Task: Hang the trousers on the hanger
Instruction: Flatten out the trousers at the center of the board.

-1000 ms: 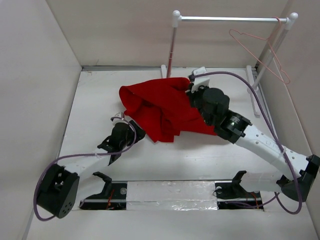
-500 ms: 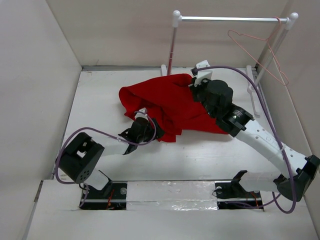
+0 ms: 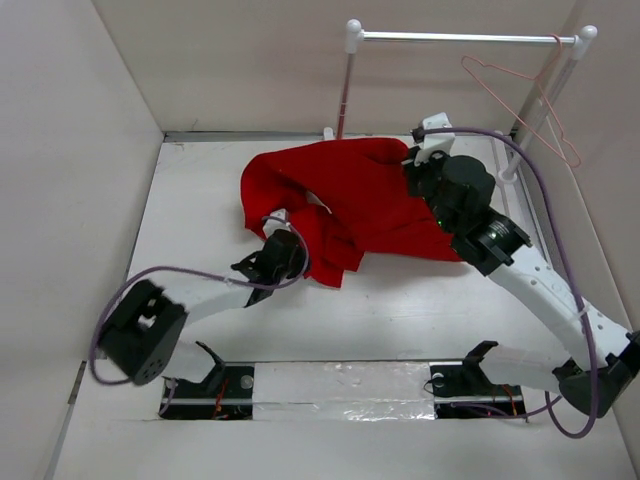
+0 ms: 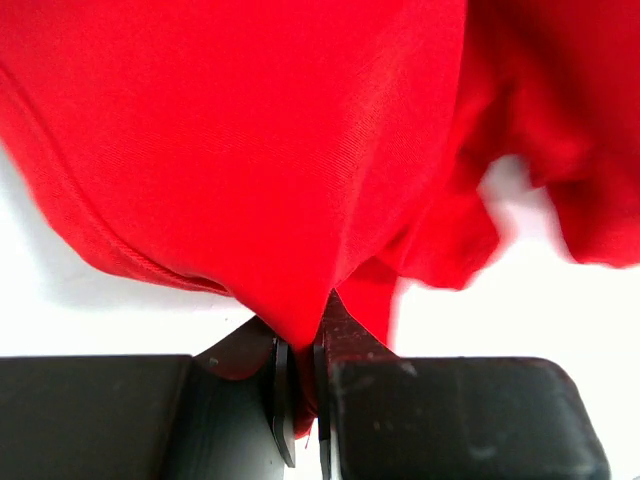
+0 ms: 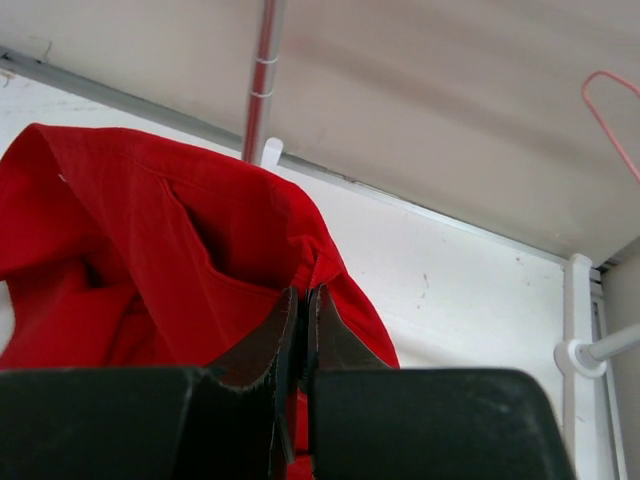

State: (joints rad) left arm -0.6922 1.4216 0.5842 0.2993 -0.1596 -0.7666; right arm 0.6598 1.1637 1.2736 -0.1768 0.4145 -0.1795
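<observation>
Red trousers (image 3: 340, 205) bunched on white table (image 3: 400, 310), mid-rear. Left fingers (image 4: 240, 352) pressed together, pinching near fold of fabric. Right fingers (image 5: 335, 345) pinching far right edge of cloth. Pinkish wire hanger (image 3: 520, 117) hangs from rack bar (image 3: 460, 38), far right, apart from trousers.

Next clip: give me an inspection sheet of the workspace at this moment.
Surface: white table, carrying the garment.
Job's things: trousers bunched mid-table, held at two spots; hanger hooked at the right end of the rack bar, nothing on it.
Clutter: nothing seen.
Grippers: left gripper shut on a trousers fold; right gripper shut on a trousers edge.
Cables: purple cable loops along each arm.
Surroundings: rack at the back, plain walls around.
</observation>
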